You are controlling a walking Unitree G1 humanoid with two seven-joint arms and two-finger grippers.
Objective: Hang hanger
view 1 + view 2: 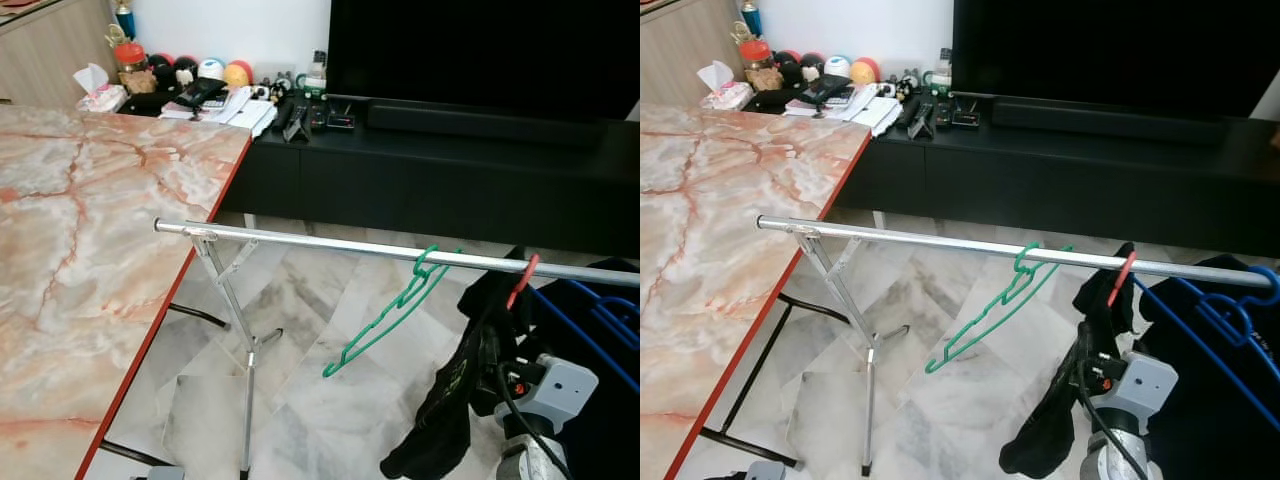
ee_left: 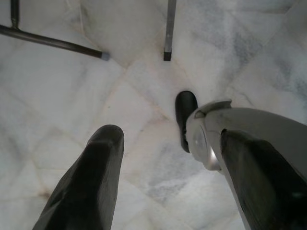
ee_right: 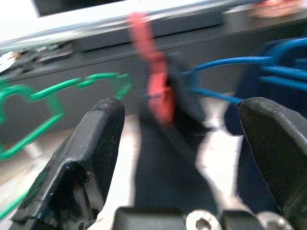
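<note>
the right gripper gaped before the red hanger on the rail; left gripper released over marble floor; a possibly marble table stood beside.

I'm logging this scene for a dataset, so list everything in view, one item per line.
Rail: one, silver, on a folding stand over the marble floor.
Green hanger: one, hooked on the rail, empty.
Red hanger: one, on the rail, carrying a black garment.
Blue hangers: two or more, at the rail's right end.
Table: one, pink marble top, on the left.
TV cabinet: one, black, behind, with clutter and balls.
Right tool: open, facing the red hanger.
Left tool: open, hanging over the floor.
</note>
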